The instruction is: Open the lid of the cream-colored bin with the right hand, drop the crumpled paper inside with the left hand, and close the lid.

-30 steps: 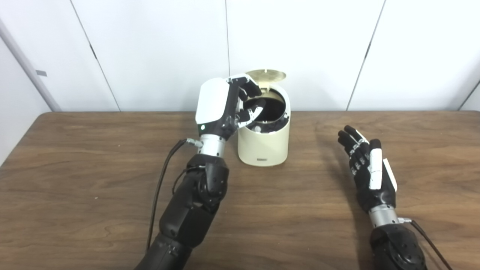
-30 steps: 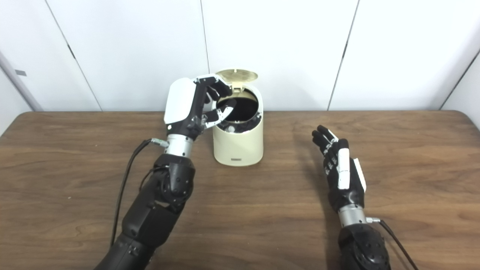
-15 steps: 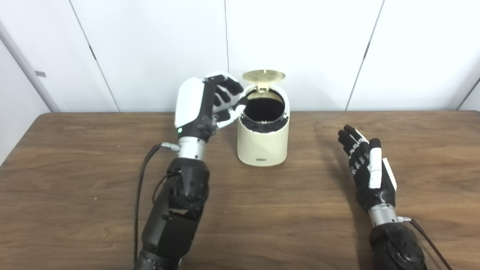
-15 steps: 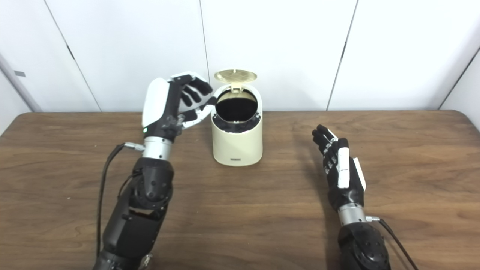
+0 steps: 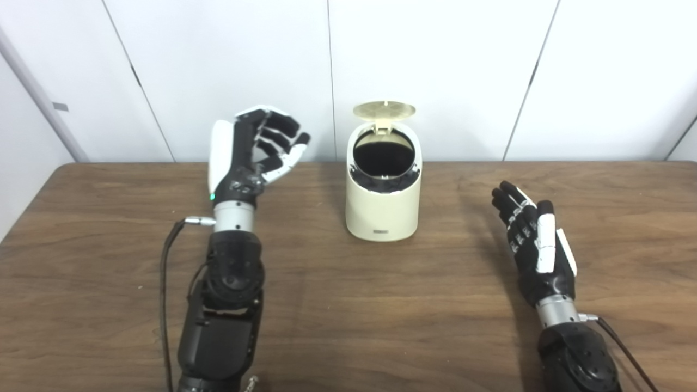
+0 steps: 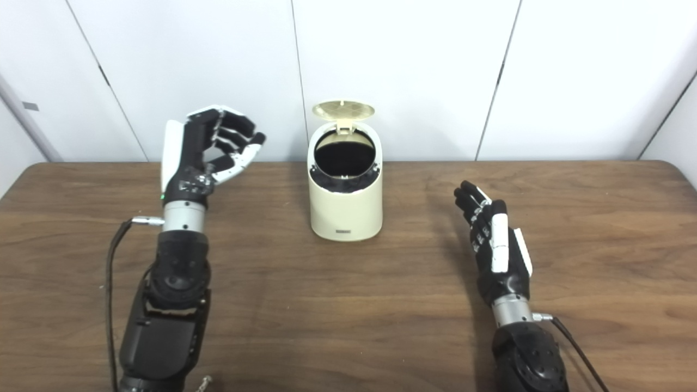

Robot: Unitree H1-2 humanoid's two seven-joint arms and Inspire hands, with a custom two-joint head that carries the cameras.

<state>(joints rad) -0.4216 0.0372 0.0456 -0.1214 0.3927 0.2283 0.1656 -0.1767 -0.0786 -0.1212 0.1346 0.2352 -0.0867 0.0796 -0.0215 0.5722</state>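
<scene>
We're looking down at a brown wooden worktop with the cream-colored bin standing upright near its far edge, right in the middle of our view, in front of white wall panels. Its round lid is flipped up on the rear hinge, standing open above the mouth, and the inside reads as a dark hollow; we can't make out the crumpled paper in there or anywhere on the worktop, so where it sits we cannot tell. Over on the left side, our left hand is raised upright above the worktop, well apart from the bin, palm turned toward it, fingers loosely curled and spread with nothing between them, so it's released and empty. A black cable loops from the wrist down along the dark forearm. On the right side, our right hand hovers low over the worktop, well clear of the bin, fingers stretched out flat and pointing away from us toward the far edge, holding nothing either, released. Both hands are off the bin, one to each side of it, and the lid stands open on its own.
</scene>
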